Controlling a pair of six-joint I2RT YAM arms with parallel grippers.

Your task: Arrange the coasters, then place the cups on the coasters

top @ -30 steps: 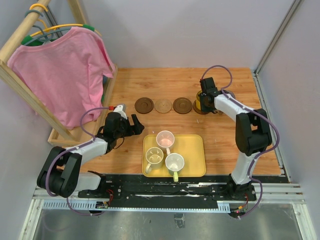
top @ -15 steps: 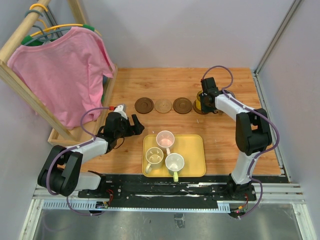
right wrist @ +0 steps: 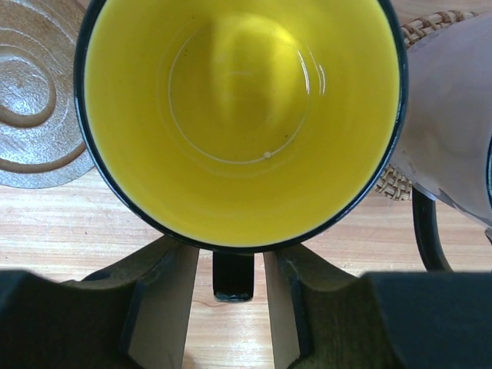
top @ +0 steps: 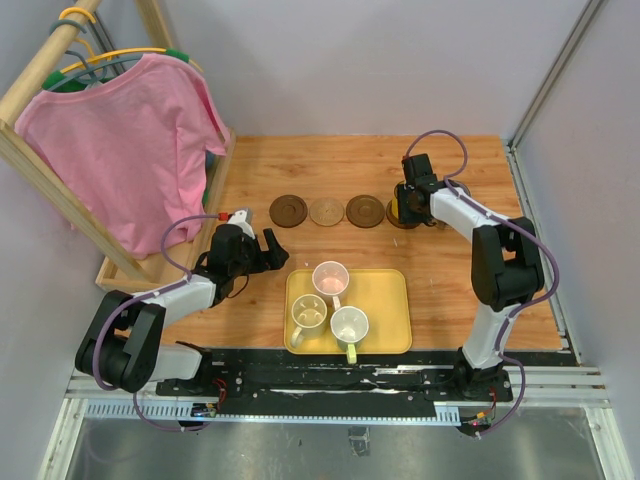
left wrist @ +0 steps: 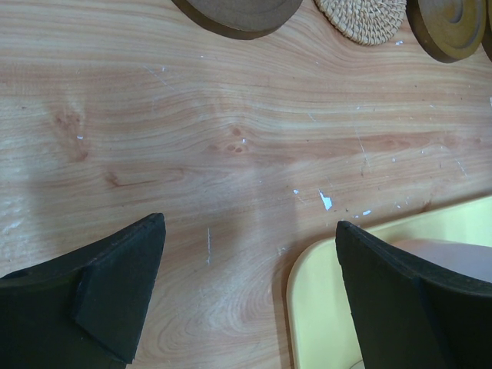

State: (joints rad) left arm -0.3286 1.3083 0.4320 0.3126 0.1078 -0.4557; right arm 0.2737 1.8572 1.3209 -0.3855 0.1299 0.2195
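Coasters [top: 326, 211] behind tray [top: 388, 300] of cups [top: 330, 278]

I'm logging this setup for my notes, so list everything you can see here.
Coasters: five, brown or tan, far row; three bare, two under cups.
Yellow cup: one, row's right end.
Grey-purple cup: one, beside it, on woven coaster.
Other cups: three, pink, cream, white-green, on tray.
Tray: one, yellow, near centre.
Shirt: one, pink, on wooden rack, far left.
Left fingers: open, over bare table.
Right fingers: open, flanking yellow cup's handle.

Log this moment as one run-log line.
right fingers: open, straddling yellow cup handle | left fingers: open, above table by tray | tray: three cups | bare coasters: three
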